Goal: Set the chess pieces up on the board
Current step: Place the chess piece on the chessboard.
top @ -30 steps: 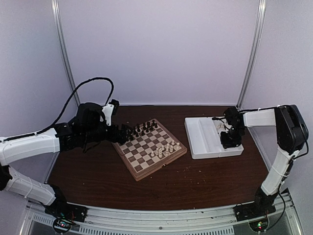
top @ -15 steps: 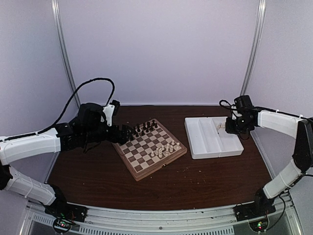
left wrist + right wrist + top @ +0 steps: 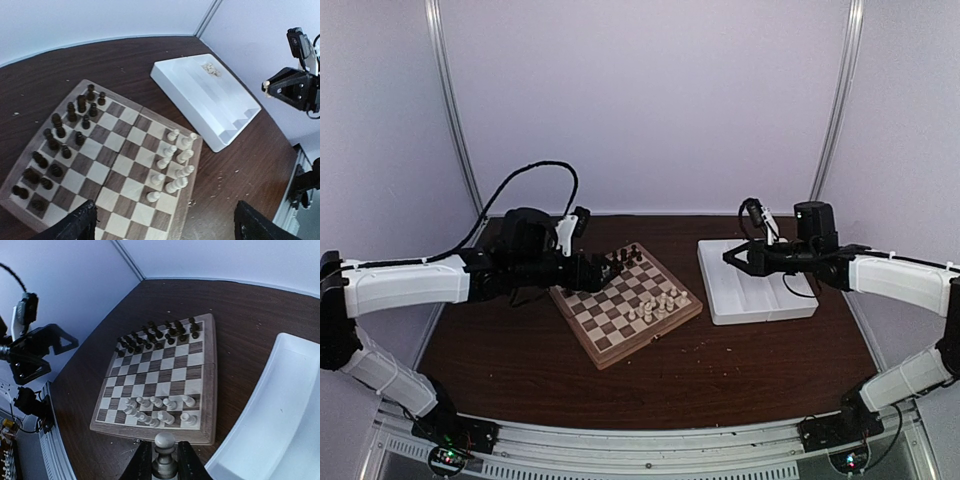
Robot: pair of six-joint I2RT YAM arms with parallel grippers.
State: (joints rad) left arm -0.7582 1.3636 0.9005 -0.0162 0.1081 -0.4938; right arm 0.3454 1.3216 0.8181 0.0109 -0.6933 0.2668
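Note:
The board [image 3: 620, 355] lies angled at mid-table, also in the left wrist view [image 3: 196, 165] and the right wrist view [image 3: 212, 365]. Several cream-white chess pieces [image 3: 658, 304] stand in two short rows by its right edge [image 3: 172, 162] [image 3: 157, 410]. My right gripper [image 3: 732, 257] hangs in the air over the tray's left end, shut on a white pawn [image 3: 164, 447] that stands upright between its fingers [image 3: 164, 464]. My left gripper [image 3: 607, 268] hovers over the board's far-left corner, open wide with nothing between its fingertips [image 3: 165, 231].
Dark pieces [image 3: 615, 262] fill the board's far-left rows [image 3: 65, 135] [image 3: 155, 335]. A white tray [image 3: 760, 305] sits right of the board, with a few cream pieces [image 3: 211, 70] at its far end. Small crumbs dot the brown table.
My right arm has risen from the tray's far right and swung left towards the board with the pawn. The left arm has shifted a little right.

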